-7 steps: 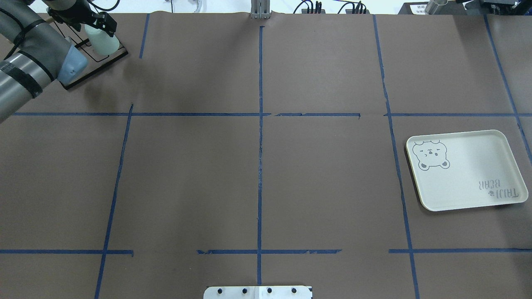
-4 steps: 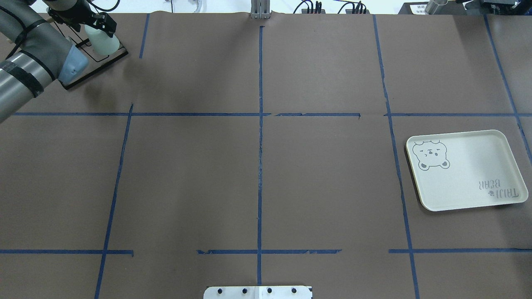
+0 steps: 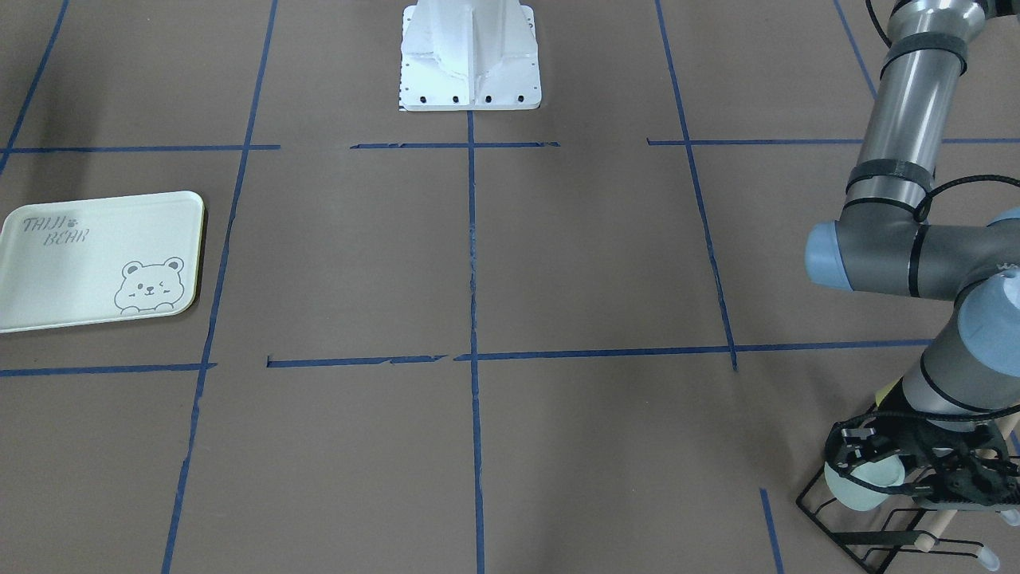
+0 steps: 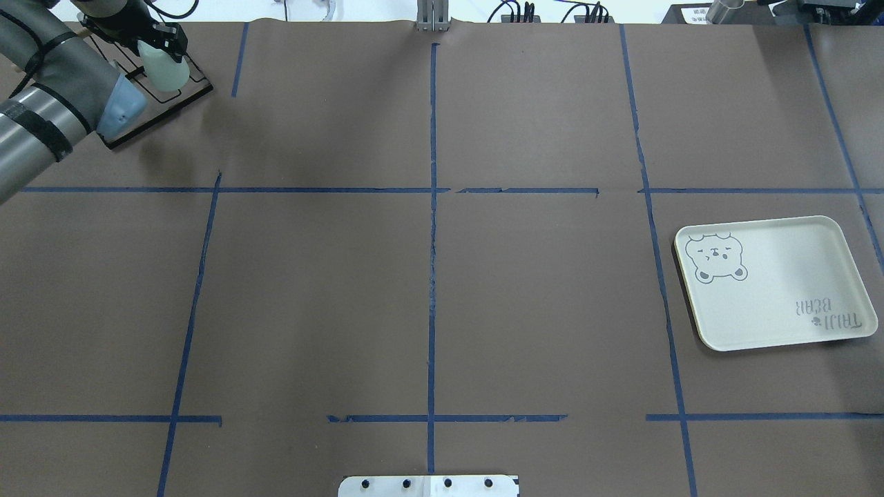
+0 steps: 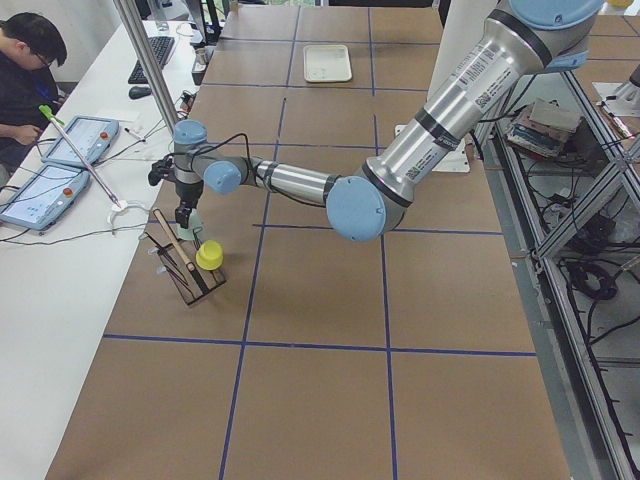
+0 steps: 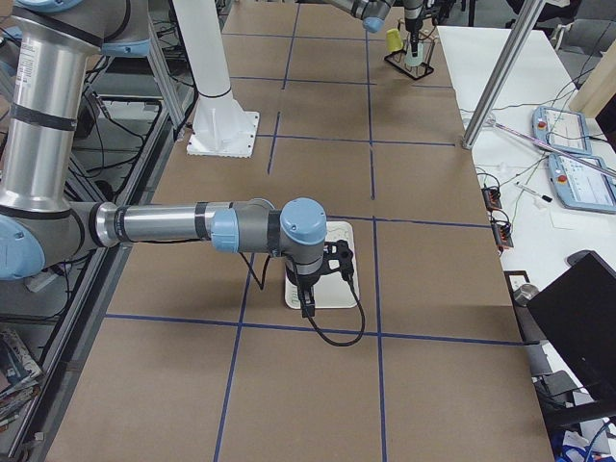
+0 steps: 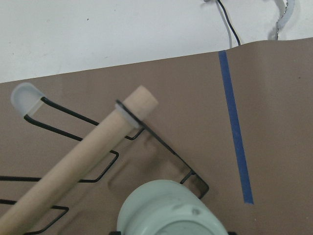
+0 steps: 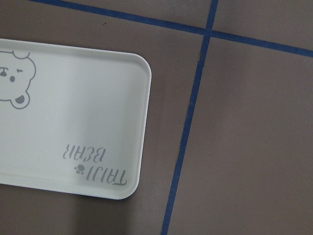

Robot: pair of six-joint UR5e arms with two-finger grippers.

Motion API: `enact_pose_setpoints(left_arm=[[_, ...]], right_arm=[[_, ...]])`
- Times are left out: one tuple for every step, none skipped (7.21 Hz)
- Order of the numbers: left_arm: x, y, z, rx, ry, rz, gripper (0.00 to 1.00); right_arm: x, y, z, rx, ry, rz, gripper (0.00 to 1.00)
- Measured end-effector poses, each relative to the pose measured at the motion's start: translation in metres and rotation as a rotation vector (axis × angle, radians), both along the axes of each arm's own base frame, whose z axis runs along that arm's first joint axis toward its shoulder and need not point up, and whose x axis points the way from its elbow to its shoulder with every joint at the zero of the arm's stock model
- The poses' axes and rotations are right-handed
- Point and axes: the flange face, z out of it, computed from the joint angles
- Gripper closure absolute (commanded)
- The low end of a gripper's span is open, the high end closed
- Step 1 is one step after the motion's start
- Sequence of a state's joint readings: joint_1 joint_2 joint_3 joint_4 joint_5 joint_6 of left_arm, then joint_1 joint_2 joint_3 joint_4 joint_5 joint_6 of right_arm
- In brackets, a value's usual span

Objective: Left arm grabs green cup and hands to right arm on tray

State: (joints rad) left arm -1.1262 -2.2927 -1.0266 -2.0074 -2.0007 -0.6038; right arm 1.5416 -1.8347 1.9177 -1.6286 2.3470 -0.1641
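Observation:
The green cup (image 4: 164,70) is a pale mint tumbler, bottom up, at the black wire rack (image 4: 157,105) in the table's far left corner. My left gripper (image 4: 161,45) is shut around it. The front view shows the cup (image 3: 859,488) inside the black fingers (image 3: 851,446). Its round base (image 7: 168,211) fills the bottom of the left wrist view. The cream tray (image 4: 773,283) with the bear drawing lies bare on the right side, also seen in the right wrist view (image 8: 73,107). My right gripper (image 6: 306,300) hangs over the tray; it is open.
The rack has a wooden dowel (image 7: 78,161) and wire loops beside the cup. A yellow cup (image 5: 209,256) sits on the rack's near end. A white stand's plate (image 3: 470,64) is at the middle of the table's near edge. An operator and tablets are at the white bench beyond the table edge.
My left gripper has closed on the green cup, which has shifted slightly to the left in the overhead view, over the rack. The tray has not moved.

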Motion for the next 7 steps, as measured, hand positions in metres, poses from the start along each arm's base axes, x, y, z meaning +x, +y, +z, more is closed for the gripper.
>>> enact_pose_setpoints(left_arm=[[-0.003,0.000,-0.006,0.009,0.006,-0.003,0.64],[-0.011,0.000,-0.017,0.024,0.017,-0.010,0.64],[-0.023,0.001,-0.028,0.036,0.037,-0.014,0.64],[-0.041,0.005,-0.034,0.039,0.075,-0.011,0.64],[-0.062,0.013,-0.038,0.037,0.122,-0.004,0.64],[-0.085,0.019,-0.048,0.042,0.174,0.003,0.64],[-0.101,0.026,-0.061,0.038,0.231,-0.003,0.64]], right_arm=[[0.000,0.000,0.000,0.001,0.000,0.000,0.00],[0.000,0.000,-0.001,0.002,0.000,0.000,0.00],[0.000,0.000,-0.001,0.001,0.000,0.000,0.00],[0.000,0.000,0.000,0.001,0.000,0.000,0.00],[0.000,0.000,0.000,0.001,0.000,0.000,0.00],[0.000,0.000,0.000,0.001,0.000,0.000,0.00],[0.000,0.000,-0.001,0.001,-0.001,0.000,0.00]])
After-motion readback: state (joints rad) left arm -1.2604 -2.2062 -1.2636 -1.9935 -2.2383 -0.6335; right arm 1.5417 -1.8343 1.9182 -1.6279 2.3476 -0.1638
